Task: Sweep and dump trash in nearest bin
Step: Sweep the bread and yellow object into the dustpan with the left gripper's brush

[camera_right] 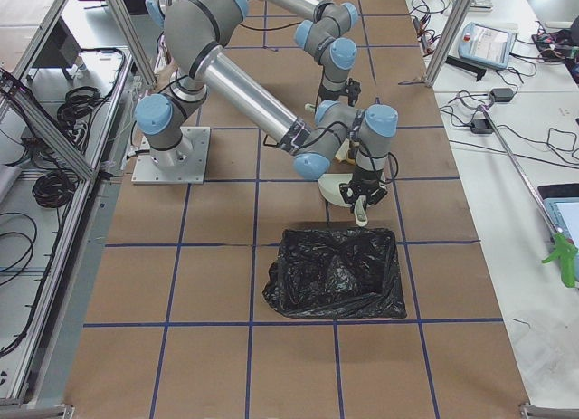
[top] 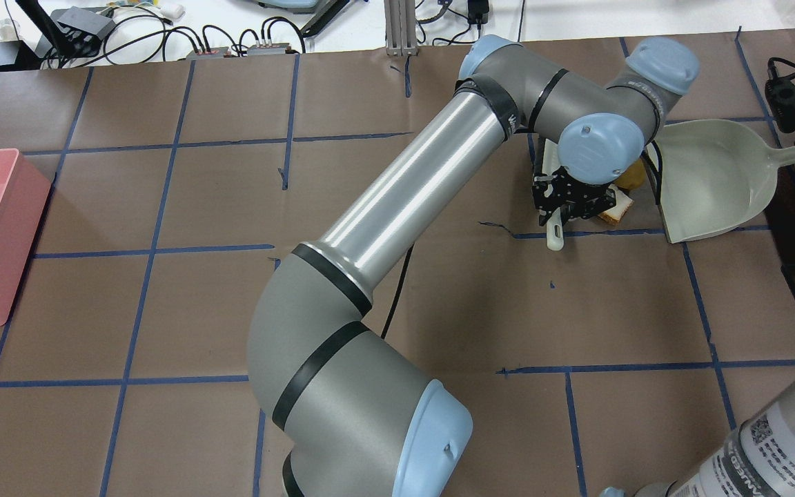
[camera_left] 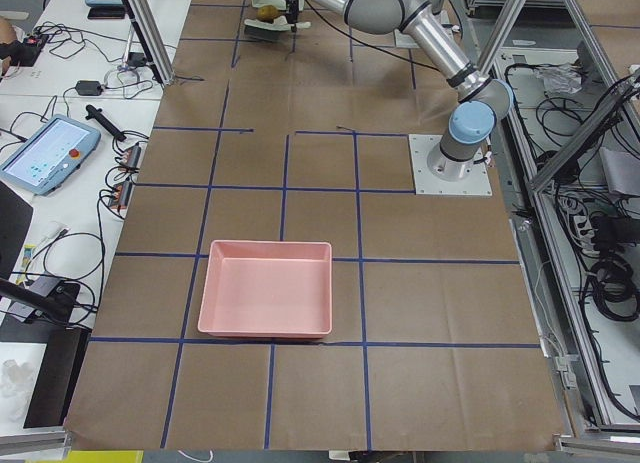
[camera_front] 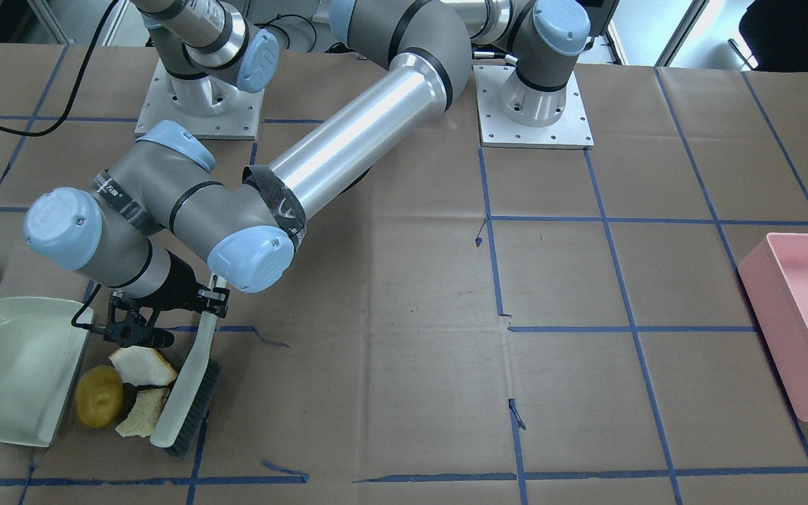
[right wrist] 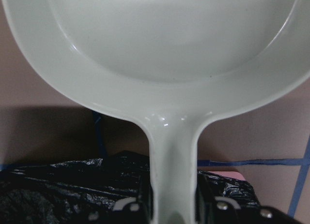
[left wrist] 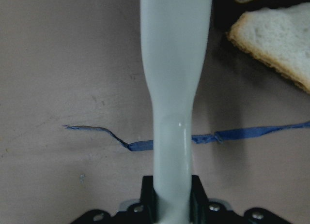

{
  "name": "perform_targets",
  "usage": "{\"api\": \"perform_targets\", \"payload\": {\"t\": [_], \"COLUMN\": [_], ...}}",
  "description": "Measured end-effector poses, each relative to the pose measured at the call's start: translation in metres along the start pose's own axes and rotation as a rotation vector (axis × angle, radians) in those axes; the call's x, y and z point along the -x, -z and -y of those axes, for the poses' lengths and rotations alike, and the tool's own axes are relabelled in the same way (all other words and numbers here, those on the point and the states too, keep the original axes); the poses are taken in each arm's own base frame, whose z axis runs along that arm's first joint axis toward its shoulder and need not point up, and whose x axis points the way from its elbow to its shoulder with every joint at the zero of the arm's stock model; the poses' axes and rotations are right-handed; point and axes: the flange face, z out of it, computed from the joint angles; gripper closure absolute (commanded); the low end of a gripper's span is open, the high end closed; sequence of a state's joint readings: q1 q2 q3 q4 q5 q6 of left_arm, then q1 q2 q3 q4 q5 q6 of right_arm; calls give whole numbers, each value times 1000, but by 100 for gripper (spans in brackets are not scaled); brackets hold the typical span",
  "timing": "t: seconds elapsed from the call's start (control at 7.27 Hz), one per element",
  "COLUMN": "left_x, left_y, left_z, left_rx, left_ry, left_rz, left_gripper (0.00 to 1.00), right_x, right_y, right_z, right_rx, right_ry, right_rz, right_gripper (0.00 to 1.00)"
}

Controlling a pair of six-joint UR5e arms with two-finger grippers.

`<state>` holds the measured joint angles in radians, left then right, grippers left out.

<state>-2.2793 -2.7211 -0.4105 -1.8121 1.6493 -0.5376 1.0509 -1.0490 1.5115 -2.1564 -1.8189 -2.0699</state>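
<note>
A yellow-brown potato and two torn pieces of white bread lie on the table between a brush and a dustpan. My left gripper reaches across and is shut on the pale brush handle. The brush head rests against the bread. One bread piece shows beside the handle in the left wrist view. My right gripper is shut on the handle of the pale green dustpan. The dustpan's open lip is next to the potato, and the pan is empty.
A bin lined with a black trash bag stands just behind the dustpan handle. A pink bin sits at the far other end of the table. The left arm's long silver link crosses the table's middle.
</note>
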Motion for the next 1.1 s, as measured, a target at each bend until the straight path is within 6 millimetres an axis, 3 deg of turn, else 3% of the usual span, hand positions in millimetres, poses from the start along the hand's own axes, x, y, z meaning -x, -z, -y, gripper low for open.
{"api": "perform_targets", "payload": {"t": [0.41, 1.1], "left_x": [-10, -57], "left_y": [-7, 6], "left_z": [0, -7], "left_rx": [21, 72], "left_ry": [31, 42], "left_rz": [-17, -312], "left_gripper": [89, 93], "right_x": [-6, -10], "right_y": [-3, -12], "right_z": [17, 25], "right_rx": [-21, -30], "right_ry": [13, 24], "right_rz": [-6, 3], "right_gripper": [100, 100]}}
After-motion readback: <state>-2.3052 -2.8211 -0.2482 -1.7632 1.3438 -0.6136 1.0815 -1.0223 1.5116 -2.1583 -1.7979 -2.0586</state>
